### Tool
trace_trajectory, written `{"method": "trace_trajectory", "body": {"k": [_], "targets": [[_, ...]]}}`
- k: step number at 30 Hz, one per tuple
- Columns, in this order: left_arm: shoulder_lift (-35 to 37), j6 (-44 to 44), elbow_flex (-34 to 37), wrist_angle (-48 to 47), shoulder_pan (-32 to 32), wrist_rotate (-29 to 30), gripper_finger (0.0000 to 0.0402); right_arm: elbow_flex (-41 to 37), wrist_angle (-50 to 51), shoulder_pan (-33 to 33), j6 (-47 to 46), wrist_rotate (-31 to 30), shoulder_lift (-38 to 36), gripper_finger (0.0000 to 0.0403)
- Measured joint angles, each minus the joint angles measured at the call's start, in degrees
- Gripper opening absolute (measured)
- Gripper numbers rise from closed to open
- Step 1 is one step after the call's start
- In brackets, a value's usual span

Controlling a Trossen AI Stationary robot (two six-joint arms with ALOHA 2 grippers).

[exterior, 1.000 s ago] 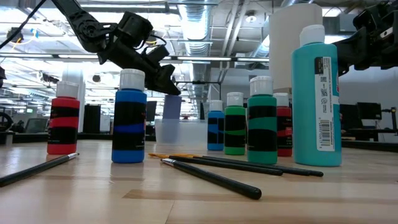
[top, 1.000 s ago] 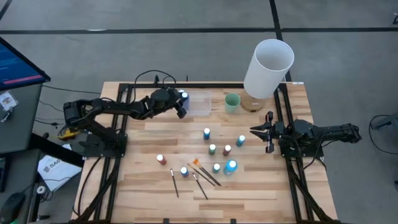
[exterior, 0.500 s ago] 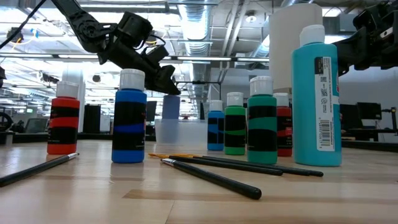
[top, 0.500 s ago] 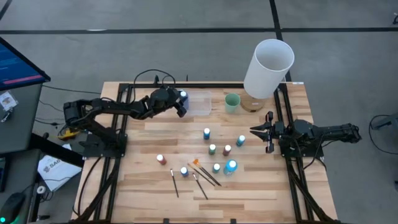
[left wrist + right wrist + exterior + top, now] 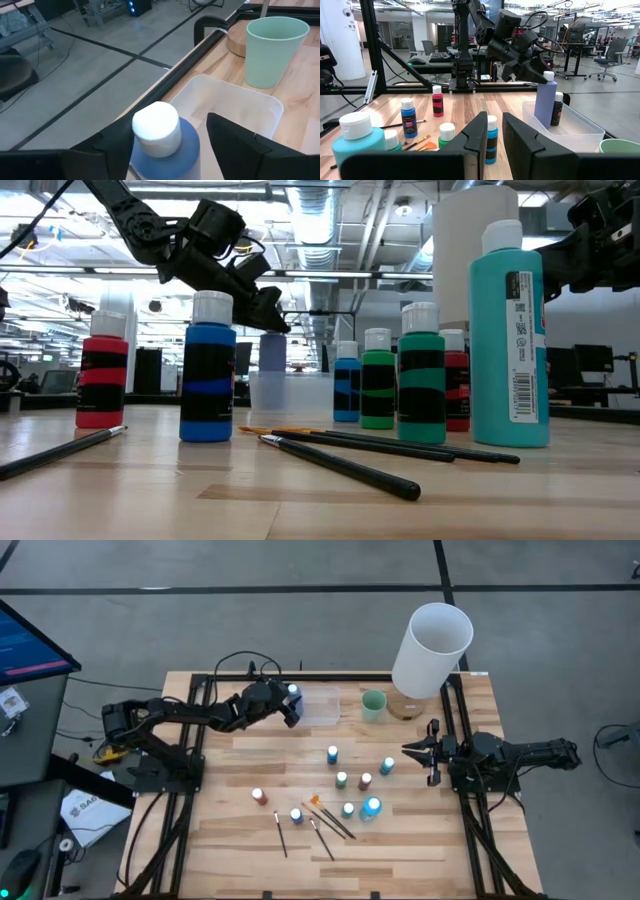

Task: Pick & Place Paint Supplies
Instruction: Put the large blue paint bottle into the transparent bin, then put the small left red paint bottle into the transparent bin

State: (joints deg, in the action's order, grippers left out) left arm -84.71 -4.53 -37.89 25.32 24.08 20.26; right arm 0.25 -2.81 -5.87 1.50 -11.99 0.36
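Note:
My left gripper (image 5: 165, 150) is open over the clear tray (image 5: 322, 706) at the table's far side. Its fingers stand on either side of a pale blue bottle with a white cap (image 5: 156, 129). The bottle stands upright on its base in the tray (image 5: 545, 102), beside a small dark bottle (image 5: 558, 107). More paint bottles (image 5: 341, 780) stand mid-table, with thin brushes (image 5: 328, 824) lying near them. My right gripper (image 5: 408, 751) waits shut at the table's right side, level, with nothing between its fingers. My left gripper's fingers flank the pale blue bottle's shoulder (image 5: 187, 145), coming level from the table's left. A clear gap shows beside one finger (image 5: 235, 145). Whether the other finger (image 5: 117, 147) touches the bottle, I cannot tell.
A pale green cup (image 5: 373, 704) stands just right of the tray, and a tall white cylinder (image 5: 432, 648) behind it. A large teal bottle (image 5: 372, 807) is among the small ones. Bare wood lies along the near edge and at the left.
My left gripper has opened around the pale blue bottle and stayed where it was. The bottle stands upright in the clear tray.

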Motion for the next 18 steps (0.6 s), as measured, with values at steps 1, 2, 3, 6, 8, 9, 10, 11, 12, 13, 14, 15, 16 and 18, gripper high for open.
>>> {"method": "trace_trajectory", "body": {"k": [1,2,3,6,8,9,10,11,12,13,14,15,16,18], "targets": [[0.00,-0.43,0.00,0.00,0.00,0.40,0.0236,0.01,0.00,-0.01,0.00,0.00,-0.02,0.0054],[0.00,-0.99,0.00,-0.01,-0.07,0.80,0.0239,0.02,0.00,0.00,0.00,0.00,-0.02,0.0054],[0.00,-1.38,0.00,-0.03,-0.20,1.34,0.0242,0.00,0.00,0.00,0.00,0.00,-0.02,0.0054],[0.50,-2.88,0.04,-0.59,-0.44,3.62,0.0250,0.00,0.00,-0.01,0.00,0.00,-0.01,0.0054],[1.40,-3.63,0.07,-0.81,-0.42,4.34,0.0253,0.02,0.00,0.00,0.00,0.00,-0.01,0.0054],[2.09,-3.83,0.07,-1.53,-0.42,4.34,0.0254,0.01,0.00,-0.01,0.00,0.00,0.00,0.0054],[2.91,-3.95,0.07,-2.28,-0.42,4.42,0.0255,0.02,0.00,0.00,0.00,0.00,-0.02,0.0054],[3.96,-4.13,0.07,-2.80,-0.42,4.66,0.0255,0.02,0.00,0.00,0.00,0.00,0.00,0.0054],[5.15,-4.51,0.07,-3.44,-0.42,4.91,0.0255,0.00,0.00,-0.01,0.00,0.00,-0.02,0.0054],[6.40,-4.70,0.07,-4.07,-0.42,5.14,0.0255,0.02,0.00,-0.01,0.00,0.00,-0.01,0.0054],[7.85,-4.78,0.07,-5.12,-0.42,5.22,0.0255,0.02,0.00,-0.01,0.00,0.00,-0.01,0.0054],[9.52,-4.76,0.07,-6.67,-0.42,5.24,0.0255,0.01,0.00,-0.01,0.00,0.00,-0.02,0.0054],[11.23,-4.72,0.07,-7.80,-0.49,5.24,0.0256,0.00,0.00,-0.02,0.00,0.00,-0.02,0.0054],[15.48,-4.70,0.07,-11.44,-1.27,5.28,0.0255,0.02,0.00,0.00,0.00,0.00,0.00,0.0054]]}}
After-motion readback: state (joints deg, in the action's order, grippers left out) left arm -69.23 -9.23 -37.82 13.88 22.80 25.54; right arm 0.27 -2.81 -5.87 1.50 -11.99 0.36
